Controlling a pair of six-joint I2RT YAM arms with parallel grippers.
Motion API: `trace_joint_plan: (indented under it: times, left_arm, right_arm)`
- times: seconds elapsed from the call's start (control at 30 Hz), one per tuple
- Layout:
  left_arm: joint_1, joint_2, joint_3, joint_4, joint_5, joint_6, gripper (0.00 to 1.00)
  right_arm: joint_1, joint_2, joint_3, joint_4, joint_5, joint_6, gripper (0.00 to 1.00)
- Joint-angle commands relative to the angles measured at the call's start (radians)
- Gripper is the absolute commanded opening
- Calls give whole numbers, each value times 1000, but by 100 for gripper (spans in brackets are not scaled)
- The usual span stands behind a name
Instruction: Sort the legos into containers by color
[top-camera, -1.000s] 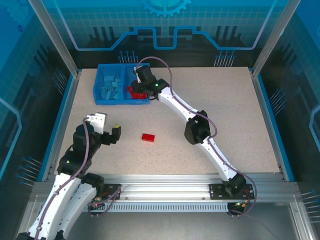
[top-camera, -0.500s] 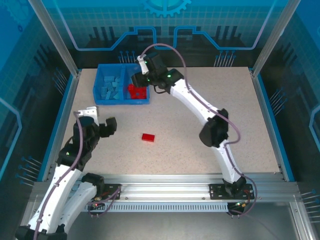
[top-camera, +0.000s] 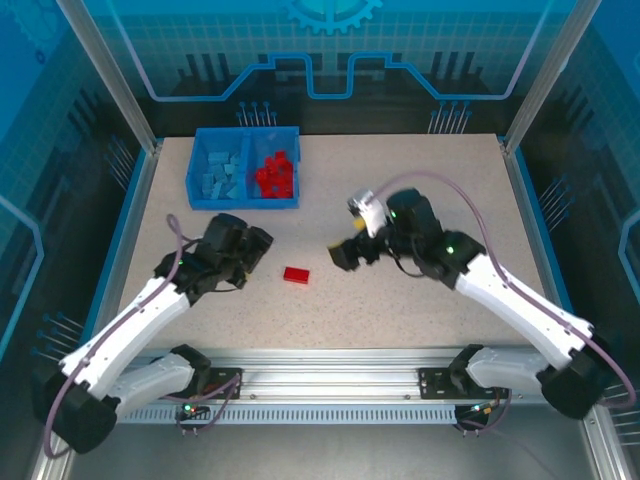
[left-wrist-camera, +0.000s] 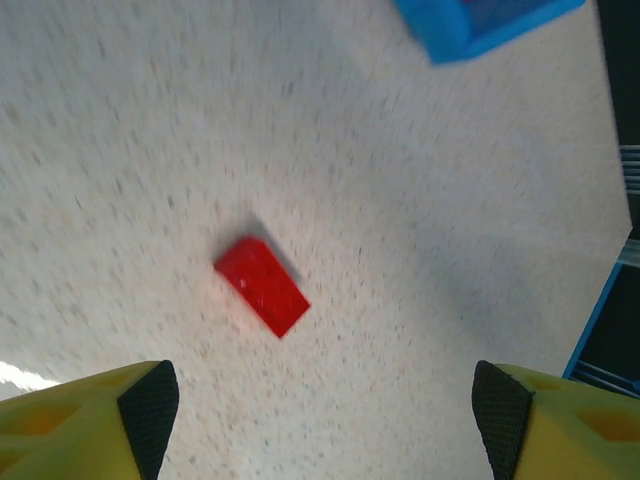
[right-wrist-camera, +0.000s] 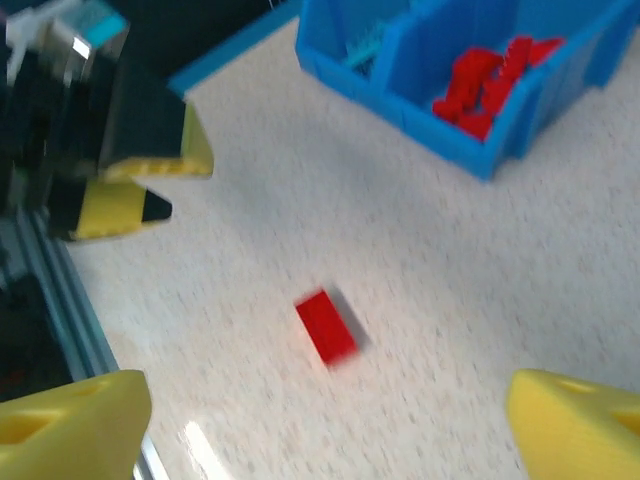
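Red lego (left-wrist-camera: 262, 286), seemingly light, rigid, slick: pinch its long sides; left gripper (left-wrist-camera: 322, 405) and right gripper (right-wrist-camera: 330, 420) spread, empty.

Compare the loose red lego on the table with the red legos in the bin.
The loose red lego lies on the bare table, while the binned red legos sit inside the right compartment of the blue bin. The loose red lego lies alone and flat, but the binned red legos are heaped together, touching. Both are the same bright red.
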Motion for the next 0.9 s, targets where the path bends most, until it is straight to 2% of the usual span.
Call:
trace_joint_plan:
  times: [0.0, 0.17, 0.37, 0.63, 0.87]
  left_arm:
    - [-57, 119, -39, 100, 49, -207, 81]
    - [-88, 352, 46, 120, 41, -168, 80]
    - [-86, 545, 102, 166, 103, -205, 72]
    - [-84, 638, 135, 117, 94, -210, 66]
    - [-76, 655, 78, 131, 102, -232, 49]
  right_arm:
    - [8, -112, -167, 151, -35, 40, 100]
    - [40, -196, -245, 112, -80, -10, 100]
    - [69, -219, -255, 61, -83, -68, 100]
    - [78, -226, -259, 46, -50, -67, 100]
    - [87, -219, -243, 25, -46, -80, 100]
